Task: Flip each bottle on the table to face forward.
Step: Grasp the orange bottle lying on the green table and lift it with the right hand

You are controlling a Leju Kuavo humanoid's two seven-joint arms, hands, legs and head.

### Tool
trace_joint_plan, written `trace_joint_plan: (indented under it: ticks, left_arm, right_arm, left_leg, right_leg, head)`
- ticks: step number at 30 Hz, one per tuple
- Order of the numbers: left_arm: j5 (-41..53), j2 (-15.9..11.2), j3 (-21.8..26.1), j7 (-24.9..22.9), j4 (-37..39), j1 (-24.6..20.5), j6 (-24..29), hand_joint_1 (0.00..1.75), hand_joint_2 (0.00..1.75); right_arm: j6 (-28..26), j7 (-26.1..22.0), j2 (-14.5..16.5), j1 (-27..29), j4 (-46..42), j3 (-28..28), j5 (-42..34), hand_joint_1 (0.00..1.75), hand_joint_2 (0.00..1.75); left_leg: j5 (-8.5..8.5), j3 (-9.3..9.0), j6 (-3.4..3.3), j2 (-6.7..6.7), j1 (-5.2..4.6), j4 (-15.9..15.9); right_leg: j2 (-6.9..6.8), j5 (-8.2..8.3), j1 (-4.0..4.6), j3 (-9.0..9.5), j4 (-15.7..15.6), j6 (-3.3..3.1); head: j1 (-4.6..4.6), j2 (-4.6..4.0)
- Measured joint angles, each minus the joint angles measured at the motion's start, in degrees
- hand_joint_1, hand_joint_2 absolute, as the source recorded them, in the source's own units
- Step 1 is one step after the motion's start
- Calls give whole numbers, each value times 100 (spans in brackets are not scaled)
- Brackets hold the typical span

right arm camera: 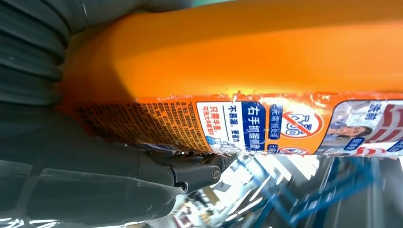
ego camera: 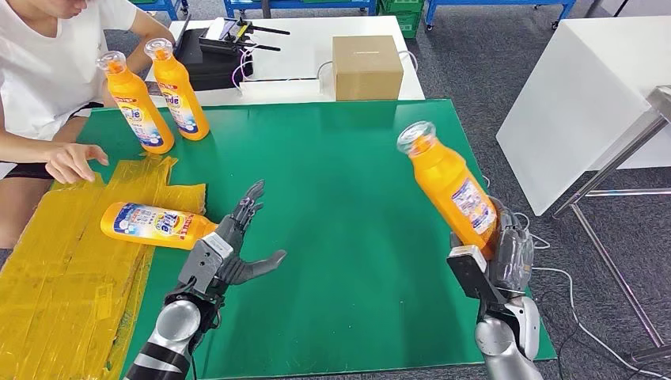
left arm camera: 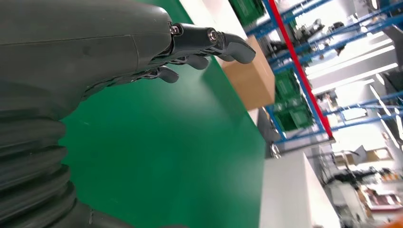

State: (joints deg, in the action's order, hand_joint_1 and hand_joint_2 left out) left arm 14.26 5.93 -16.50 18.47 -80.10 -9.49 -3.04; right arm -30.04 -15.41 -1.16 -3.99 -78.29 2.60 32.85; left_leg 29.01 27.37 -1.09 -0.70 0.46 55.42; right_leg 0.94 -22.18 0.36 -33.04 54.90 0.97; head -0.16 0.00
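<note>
My right hand [ego camera: 500, 252] grips the base of an orange bottle [ego camera: 449, 184] [right arm camera: 247, 76] and holds it tilted above the right side of the green mat [ego camera: 348, 214], its clear cap up and to the left. My left hand [ego camera: 231, 245] [left arm camera: 142, 52] hovers open just right of an orange bottle lying on its side [ego camera: 157, 222], label up, cap end near my fingers. Two more orange bottles [ego camera: 136, 103] [ego camera: 181, 89] stand upright at the mat's far left corner.
Yellow taped cardboard [ego camera: 63, 269] covers the left of the table. A person sits at the far left with a hand [ego camera: 73, 162] on the cardboard. A brown box [ego camera: 366, 66] and a black device [ego camera: 214, 55] sit on the white table behind.
</note>
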Motion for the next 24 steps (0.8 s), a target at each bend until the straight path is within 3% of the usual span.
trace_joint_plan:
  ticks: [3,8,16,24]
  left_arm:
    - [-226,-1,-164,-81,86,-220,-132,0,175]
    - [-541,-3,-425,-125,277,-583,-273,0,175]
    - [-672,-3,-620,-140,456,-843,-319,0,175]
    - [-1393,19,-922,-243,660,-1269,-776,0,175]
  right_arm:
    - [37,-351,301,-79,-69,-293,-552,175,175]
    - [691,-669,556,-293,-13,-541,-1670,175,175]
    - [979,-765,692,-527,170,-654,-1935,175,175]
    - [1996,-778,860,-1190,1136,-239,-1975,175,175]
  left_leg:
    - [0,8,0,4,-3,0]
    - [1,20,-1,4,-14,0]
    - [1,24,-1,4,-15,0]
    - [-3,25,-5,3,-15,1]
  right_leg:
    - [-4,-1,-3,-6,0,1]
    - [-3,-1,-12,-13,0,1]
    - [-4,-1,-13,-20,0,1]
    - [-3,0,-11,-21,3,1]
  head:
    - [-1,0]
    - [-1,0]
    - [-1,0]
    - [0,0]
